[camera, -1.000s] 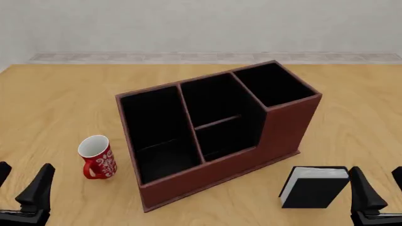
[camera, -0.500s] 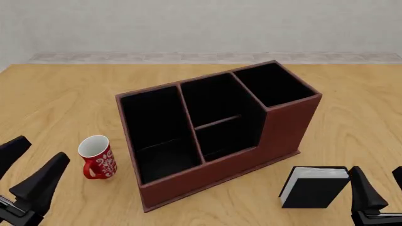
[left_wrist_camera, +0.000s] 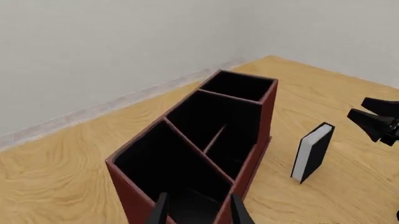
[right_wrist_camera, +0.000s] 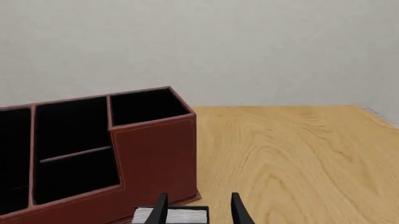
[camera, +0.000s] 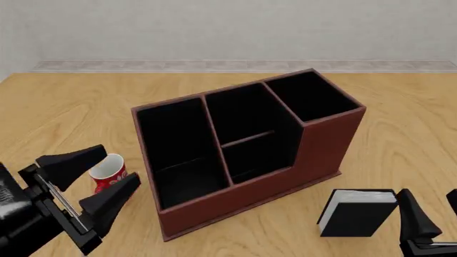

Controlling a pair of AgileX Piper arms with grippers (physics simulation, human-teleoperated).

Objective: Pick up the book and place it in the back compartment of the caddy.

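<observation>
1. Upright, the book [camera: 355,214] stands near the caddy [camera: 246,150], outside its back compartment [camera: 246,115].
2. Only the front view shows the red mug [camera: 108,174] behind the spread, empty left gripper [camera: 93,179].
3. Right gripper [right_wrist_camera: 198,210] hangs parted, holding nothing, beside the book.

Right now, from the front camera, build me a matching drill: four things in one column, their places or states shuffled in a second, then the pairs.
Things:
1. book
2. red mug
3. caddy
4. left gripper

Places or states:
A. jaws open, raised beside the mug
B. mid-table, its four sections showing only black lining
C. upright, near the right gripper
D. partly hidden behind the left jaws

Pairs: 1-C, 2-D, 3-B, 4-A
</observation>
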